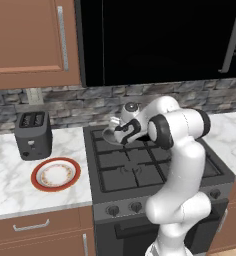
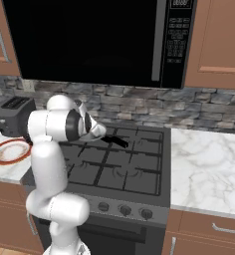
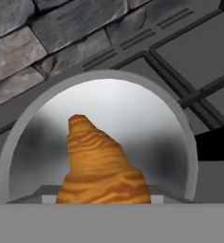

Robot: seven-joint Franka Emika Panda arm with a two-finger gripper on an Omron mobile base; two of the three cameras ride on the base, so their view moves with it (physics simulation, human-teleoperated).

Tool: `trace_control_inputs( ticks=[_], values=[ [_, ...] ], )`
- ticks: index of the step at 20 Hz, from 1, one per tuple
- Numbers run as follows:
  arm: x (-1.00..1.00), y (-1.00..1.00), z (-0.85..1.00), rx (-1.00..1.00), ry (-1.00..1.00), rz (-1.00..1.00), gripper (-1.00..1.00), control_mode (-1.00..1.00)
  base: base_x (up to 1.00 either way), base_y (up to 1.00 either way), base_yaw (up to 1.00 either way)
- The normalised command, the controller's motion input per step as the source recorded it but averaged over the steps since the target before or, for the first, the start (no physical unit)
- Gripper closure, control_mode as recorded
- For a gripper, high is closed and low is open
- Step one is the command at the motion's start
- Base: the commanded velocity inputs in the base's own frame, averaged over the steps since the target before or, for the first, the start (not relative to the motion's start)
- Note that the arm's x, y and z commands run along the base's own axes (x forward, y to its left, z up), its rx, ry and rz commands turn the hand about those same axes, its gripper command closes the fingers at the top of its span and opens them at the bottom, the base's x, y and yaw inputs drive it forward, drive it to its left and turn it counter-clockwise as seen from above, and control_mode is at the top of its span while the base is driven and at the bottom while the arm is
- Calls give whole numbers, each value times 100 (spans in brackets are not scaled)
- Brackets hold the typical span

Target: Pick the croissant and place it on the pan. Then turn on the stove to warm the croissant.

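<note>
The golden-orange croissant [image 3: 99, 166] rises from the bottom middle of the hand view, close to the camera, over the shiny inside of the silver pan [image 3: 99, 78]. The pan's black handle [image 3: 216, 144] points right. The pan [image 1: 109, 135] sits on the back left burner of the dark grey stove [image 1: 140, 170]. My gripper [image 1: 121, 133] hangs low over the pan, pointing down into it, and looks shut on the croissant; its fingertips are hidden. The stove's knobs [image 1: 112, 210] line its front.
A red-rimmed white plate [image 1: 55, 174] lies bare on the marble counter left of the stove, with a dark toaster [image 1: 33, 134] behind it. A black microwave [image 1: 160, 40] hangs above the stove. A stone backsplash [image 3: 47, 33] stands right behind the pan.
</note>
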Motion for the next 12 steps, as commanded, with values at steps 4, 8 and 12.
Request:
trace_control_inputs(
  ticks=[4,8,12],
  values=[
    [36,0,-28,0,6,0,100,-100,0,0,0],
    [36,0,-23,0,7,0,100,-100,0,0,0],
    [39,0,-16,0,8,0,-100,-100,0,0,0]
  ],
)
